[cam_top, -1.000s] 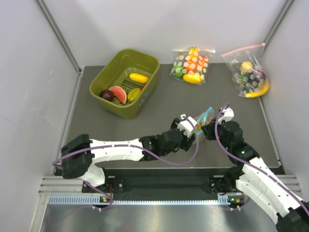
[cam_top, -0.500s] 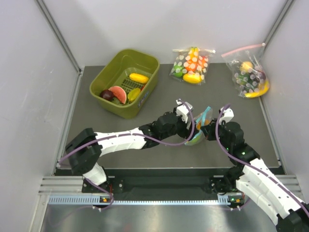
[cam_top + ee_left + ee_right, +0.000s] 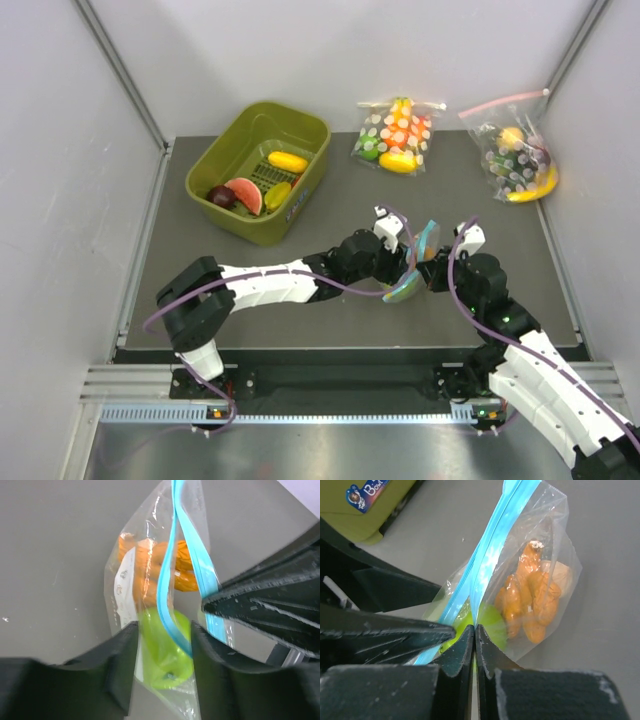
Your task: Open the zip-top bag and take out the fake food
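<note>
The zip-top bag [image 3: 547, 540] is clear, with a light-blue zip strip [image 3: 490, 560] along its mouth. The fake food [image 3: 525, 605] inside is one lime-green fruit [image 3: 160, 665] and several orange carrot-like pieces [image 3: 532, 592] (a pale, whitish patch shows beside them). The tabletop [image 3: 330, 215] is dark grey. The bin [image 3: 312, 165] is olive green, holding yellow, red and dark purple toys. Two white-dotted bags [image 3: 393, 128] have pink zip strips. The left arm [image 3: 262, 285] and right arm [image 3: 535, 365] are white with black joints and purple cables; their fingers [image 3: 451, 655] are black.

Clear zip-top bag [image 3: 512, 555], fake food [image 3: 530, 600] inside
</note>
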### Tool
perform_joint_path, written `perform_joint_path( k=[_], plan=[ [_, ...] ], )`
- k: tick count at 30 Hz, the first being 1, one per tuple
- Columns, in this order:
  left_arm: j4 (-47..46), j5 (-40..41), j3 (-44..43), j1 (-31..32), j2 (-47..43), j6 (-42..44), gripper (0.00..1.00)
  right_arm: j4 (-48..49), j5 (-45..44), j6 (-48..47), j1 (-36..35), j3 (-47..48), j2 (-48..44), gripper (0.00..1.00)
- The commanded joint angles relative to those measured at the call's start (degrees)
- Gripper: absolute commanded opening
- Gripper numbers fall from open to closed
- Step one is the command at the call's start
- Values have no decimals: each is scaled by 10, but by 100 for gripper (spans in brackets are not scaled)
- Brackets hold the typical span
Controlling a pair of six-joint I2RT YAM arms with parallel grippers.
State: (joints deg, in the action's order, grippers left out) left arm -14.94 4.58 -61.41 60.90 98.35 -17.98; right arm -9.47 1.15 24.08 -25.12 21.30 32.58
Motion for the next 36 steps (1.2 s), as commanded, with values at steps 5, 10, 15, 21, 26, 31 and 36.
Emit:
perform_joint_path(
  k=[5, 10, 15, 21, 26, 31, 36],
  plan=[
    [-4, -6, -39, -14, 26, 2, 3, 8, -2, -17, -5, 17, -3, 0],
    [-16, -2, 3, -51, -20, -17, 0, -17, -46, -25, -6, 29, -5, 0],
    [-16, 28, 44, -79, -83, -14, 0, -31, -76, -38, -5, 44, -2, 0],
    [-8, 98, 96, -83, -126, -17, 0, -22, -86, -39, -5, 41, 11, 0],
    [-40, 59, 136, -83, -136, -17, 0, 11, -65, -34, -6, 30, 32, 0],
    [-58, 21, 131, -83, -141, 17, 36, 64, -42, -35, -5, 24, 47, 0],
    [-65, 15, 102, -79, -189, 56, 55, 84, -20, -33, -5, 32, 67, 0]
  ],
)
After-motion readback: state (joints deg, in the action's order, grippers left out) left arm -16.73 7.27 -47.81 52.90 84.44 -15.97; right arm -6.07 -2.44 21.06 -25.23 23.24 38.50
